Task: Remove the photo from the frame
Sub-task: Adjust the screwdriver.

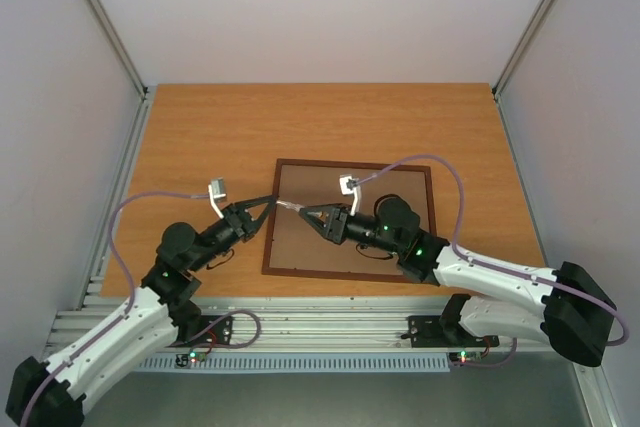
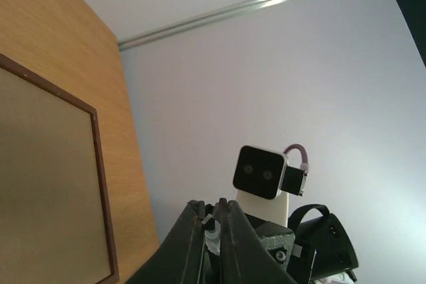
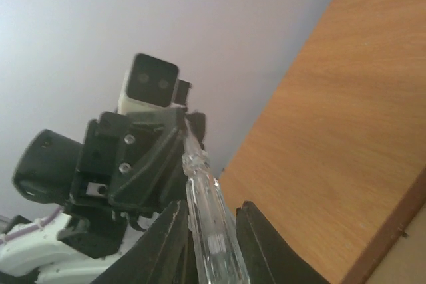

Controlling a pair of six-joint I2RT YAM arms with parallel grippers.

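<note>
The frame (image 1: 330, 252) lies back-up on the table (image 1: 200, 127), the photo out of sight. The left claw (image 1: 270, 201) pinches a clear tool (image 1: 289, 205). The right claw (image 1: 305, 212) is around it too; I cannot tell how tight. One claw should let go first.

The top camera sits high behind the arm bases, looking down and forward over the whole table (image 1: 200, 127) from afar, so the full frame (image 1: 300, 252), the left arm (image 1: 150, 297) and the right arm (image 1: 480, 277) all fit. The left wrist camera (image 3: 150, 81) rides close behind its own fingers (image 2: 193, 244), rolled sideways, facing the right arm; the right wrist camera (image 2: 259, 172) rides close behind its fingers (image 3: 170, 244), facing back at the left arm. Each wrist view shows the other camera; both share the tool (image 3: 206, 217), a frame edge and table with the top view
</note>
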